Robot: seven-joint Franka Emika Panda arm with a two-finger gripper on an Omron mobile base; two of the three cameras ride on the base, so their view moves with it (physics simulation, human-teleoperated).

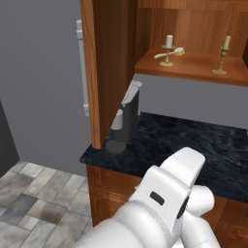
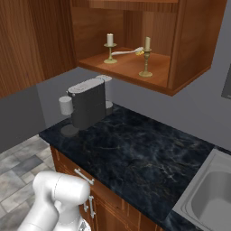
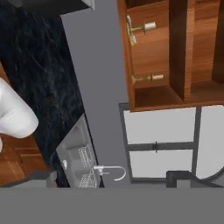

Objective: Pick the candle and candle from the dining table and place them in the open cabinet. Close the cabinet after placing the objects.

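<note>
I see the thick cream candle (image 1: 168, 48) and thin taper candle (image 1: 223, 54) upright on the reddish-brown cabinet (image 1: 193, 68) shelf, door open; gripper fingers apart.

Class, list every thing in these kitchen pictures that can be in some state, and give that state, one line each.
Cabinet: open, door swung wide.
Thick candle: upright on the cabinet shelf, unlit.
Taper candle: upright on the same shelf, apart from the other, unlit.
Brush: lying on the shelf behind the thick candle.
Coffee machine: standing on the counter under the cabinet.
Sink: holding white wire racks.
</note>
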